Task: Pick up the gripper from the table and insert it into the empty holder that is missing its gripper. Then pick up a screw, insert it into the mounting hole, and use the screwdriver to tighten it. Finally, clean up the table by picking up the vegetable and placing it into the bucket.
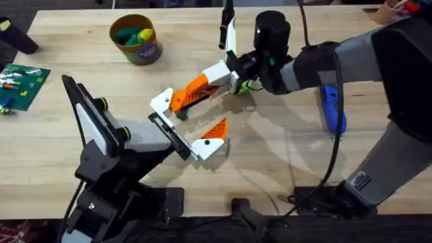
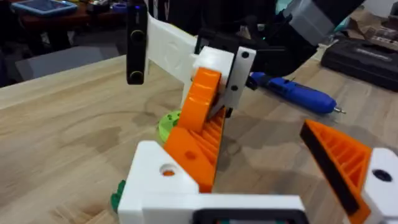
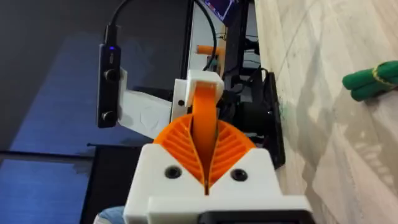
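The job is at step 1 of 3: fitting the orange gripper piece into the holder.

The right gripper reaches across the middle of the table and is clamped on the orange wedge of that piece, its 2 ribbed pads pressed tight against either side. This shows most plainly in the right wrist view. The piece hangs above the table, tilted, with its wide end at the holder.

The holder sits at the tip of the left arm. An orange triangle is already mounted at 1 end of its black crossbar, and the held piece is at the other end. The wide end of the held piece is right at the white mount there. I cannot tell whether it touches or has begun to seat, but the left arm's tool is open.

The next move probably calls for lining the orange piece square with the slot and sliding it home. The left arm should hold steady and the right grip should stay firm.

The blue screwdriver lies untouched near the right arm, and I cannot make out a screw. A green vegetable lies on the table under the right gripper. The bucket stands well apart at the far left.
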Motion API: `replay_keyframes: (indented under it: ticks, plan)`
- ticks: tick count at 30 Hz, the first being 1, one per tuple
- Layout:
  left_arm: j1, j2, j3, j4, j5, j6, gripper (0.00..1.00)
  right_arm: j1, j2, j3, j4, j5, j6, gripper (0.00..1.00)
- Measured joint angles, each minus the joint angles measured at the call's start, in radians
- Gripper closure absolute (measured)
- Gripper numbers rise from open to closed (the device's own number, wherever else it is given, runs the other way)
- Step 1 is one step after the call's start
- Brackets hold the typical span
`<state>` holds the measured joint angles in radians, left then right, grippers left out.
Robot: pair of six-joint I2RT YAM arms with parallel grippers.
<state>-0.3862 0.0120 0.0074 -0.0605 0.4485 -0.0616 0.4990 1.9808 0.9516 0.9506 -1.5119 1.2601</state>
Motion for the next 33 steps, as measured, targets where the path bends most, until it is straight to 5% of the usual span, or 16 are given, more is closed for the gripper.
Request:
replay_keyframes:
  ticks: [33]
  plan:
    - [0.0,0.0,0.0,0.0,0.003,0.001,0.013,0.033,0.04,0.07,-0.019,-0.009,0.027,0.983]
